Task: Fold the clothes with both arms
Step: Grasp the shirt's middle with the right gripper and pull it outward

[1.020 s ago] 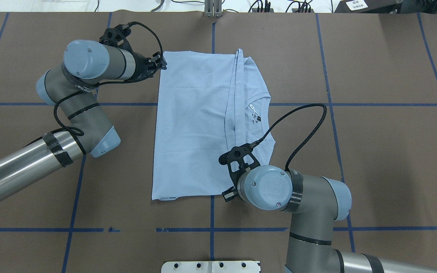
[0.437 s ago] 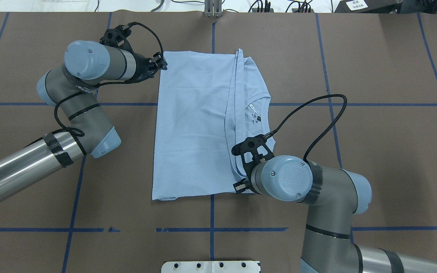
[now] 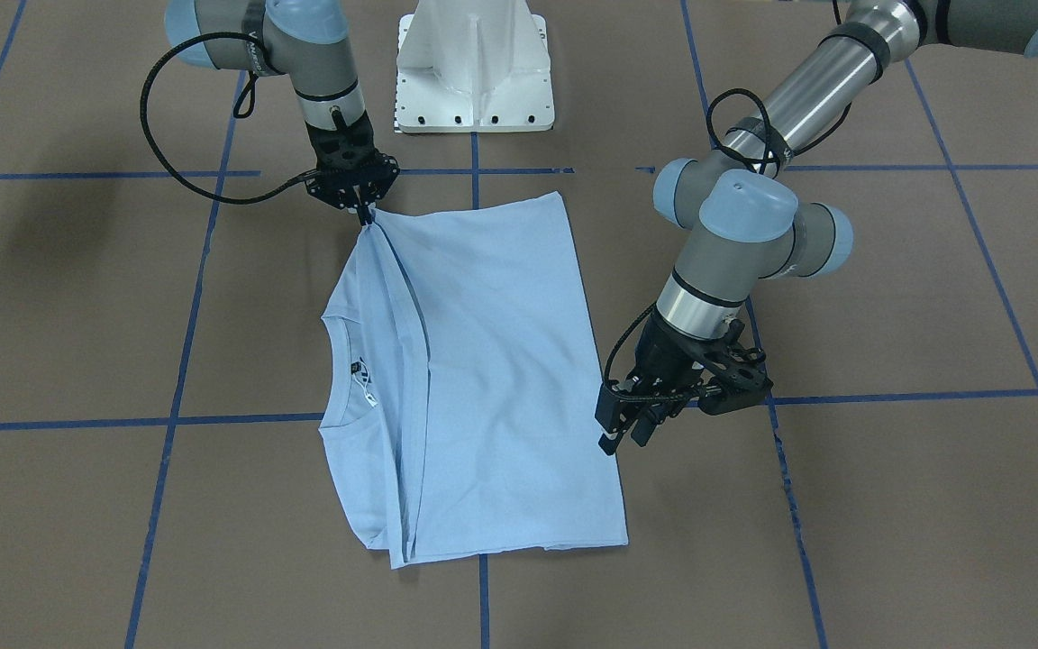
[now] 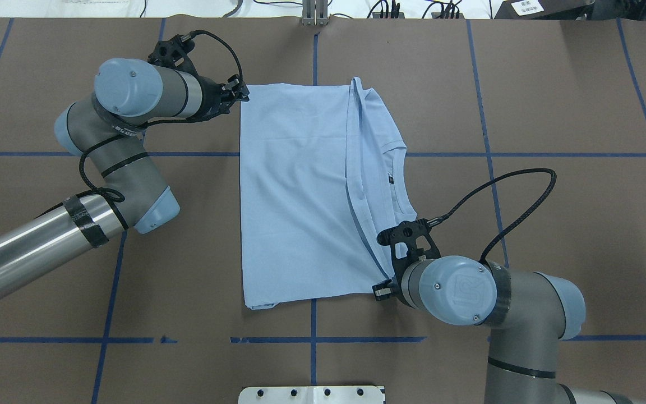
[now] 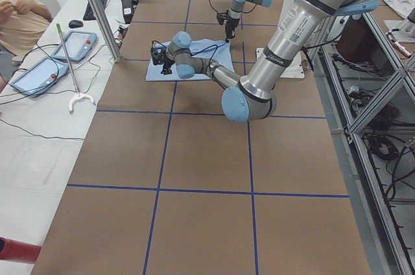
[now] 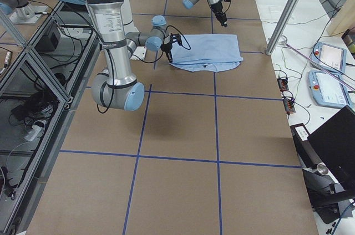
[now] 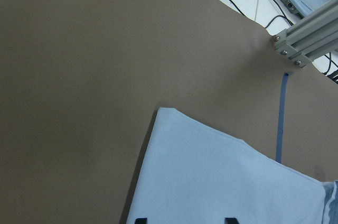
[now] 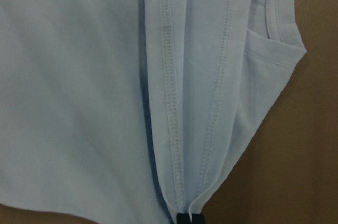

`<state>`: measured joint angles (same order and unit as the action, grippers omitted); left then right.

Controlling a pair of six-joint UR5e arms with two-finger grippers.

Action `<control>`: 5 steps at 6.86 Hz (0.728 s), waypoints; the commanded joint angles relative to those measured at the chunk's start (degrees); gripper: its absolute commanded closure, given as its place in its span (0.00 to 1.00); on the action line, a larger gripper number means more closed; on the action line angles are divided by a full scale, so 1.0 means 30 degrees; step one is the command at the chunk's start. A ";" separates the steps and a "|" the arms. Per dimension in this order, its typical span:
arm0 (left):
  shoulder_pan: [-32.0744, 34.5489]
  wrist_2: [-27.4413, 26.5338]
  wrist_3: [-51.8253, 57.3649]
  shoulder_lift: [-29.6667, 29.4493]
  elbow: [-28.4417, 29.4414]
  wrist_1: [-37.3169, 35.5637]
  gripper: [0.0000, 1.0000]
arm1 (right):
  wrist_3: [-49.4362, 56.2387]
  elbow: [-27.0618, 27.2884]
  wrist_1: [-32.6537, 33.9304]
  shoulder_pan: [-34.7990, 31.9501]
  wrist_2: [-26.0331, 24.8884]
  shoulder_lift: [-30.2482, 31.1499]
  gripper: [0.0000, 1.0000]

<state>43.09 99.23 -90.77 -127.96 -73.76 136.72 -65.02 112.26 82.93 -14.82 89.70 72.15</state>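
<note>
The light blue T-shirt [image 4: 300, 196] lies folded lengthwise on the brown table, its ribbed collar [image 4: 398, 174] and black neck label to the right. It also shows in the front view [image 3: 483, 361]. My right gripper [image 4: 380, 290] is shut on the bunched hem edges at the shirt's near right corner; the right wrist view shows the seams [image 8: 174, 102] running down into the closed tips [image 8: 185, 218]. In the front view it [image 3: 364, 214] pinches that corner. My left gripper [image 4: 243, 92] is open at the shirt's far left corner, with its fingertips [image 7: 140, 220] apart over the cloth [image 7: 222, 182].
The white pedestal base [image 3: 474, 72] stands at the table's near edge. Blue tape lines [image 4: 312, 339] grid the table. An upright aluminium post [image 5: 97, 9], tablets and an operator [image 5: 19, 15] are at the far side.
My right gripper has moved right and slightly nearer, dragging the pinched corner with it; the whole shirt has shifted right and the fold now slants. The left arm has hardly moved.
</note>
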 commanded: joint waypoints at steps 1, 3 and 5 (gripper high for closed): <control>-0.0008 -0.0030 -0.0037 0.0027 -0.0052 -0.0016 0.42 | -0.0828 0.0313 0.0041 0.0280 -0.0162 0.0207 0.59; -0.0008 -0.0030 -0.0037 0.0027 -0.0023 -0.0017 0.42 | -0.0915 0.0488 0.0012 0.0251 -0.0133 0.0149 0.33; -0.0008 -0.0030 -0.0008 0.0027 0.0006 0.0013 0.42 | -0.5426 0.0431 -0.0047 -0.0126 -0.0367 -0.0084 0.27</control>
<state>43.07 99.14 -90.82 -127.86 -73.81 136.73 -73.04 113.63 82.93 -14.33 88.81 72.32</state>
